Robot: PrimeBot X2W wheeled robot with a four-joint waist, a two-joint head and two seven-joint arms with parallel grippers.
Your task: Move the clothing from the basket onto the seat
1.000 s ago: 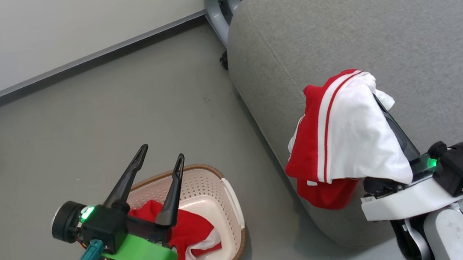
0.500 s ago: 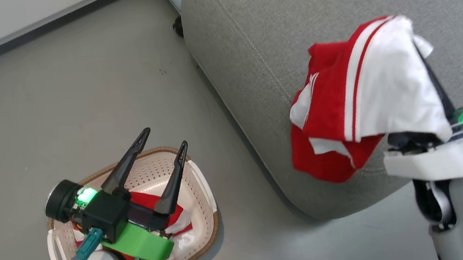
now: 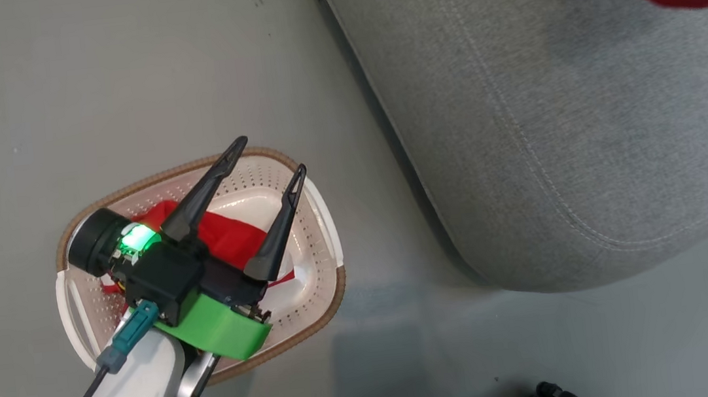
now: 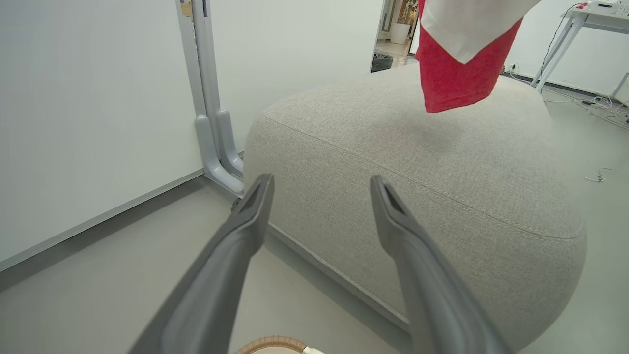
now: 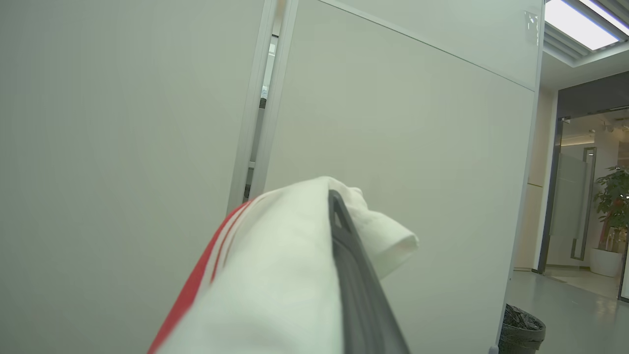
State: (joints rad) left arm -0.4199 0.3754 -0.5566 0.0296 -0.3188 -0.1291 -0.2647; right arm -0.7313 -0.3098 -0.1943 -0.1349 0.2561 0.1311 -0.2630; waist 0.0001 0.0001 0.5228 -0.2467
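One garment (image 4: 457,73), red and white, hangs above the seat (image 4: 417,162), its top cut off. Its cloth hides one finger of the right gripper (image 5: 328,197) (pinching or not, I cannot tell). Beside the seat, the spread left gripper (image 3: 272,153) hovers over the basket (image 3: 324,228), covering part of the second red garment (image 3: 226,235).

Smooth grey floor (image 3: 86,88), bearing a basket and a seat.

The small cream-white perforated plastic basket with a brown woven-look rim (image 3: 315,255) stands on the floor directly beneath the left fingers (image 3: 208,189). The large grey fabric-upholstered seat with a stitched seam (image 3: 551,138) rests to the right of those fingers, a strip of bare floor between it and the basket. A small black object (image 3: 556,395) lies beyond, too cropped to identify.
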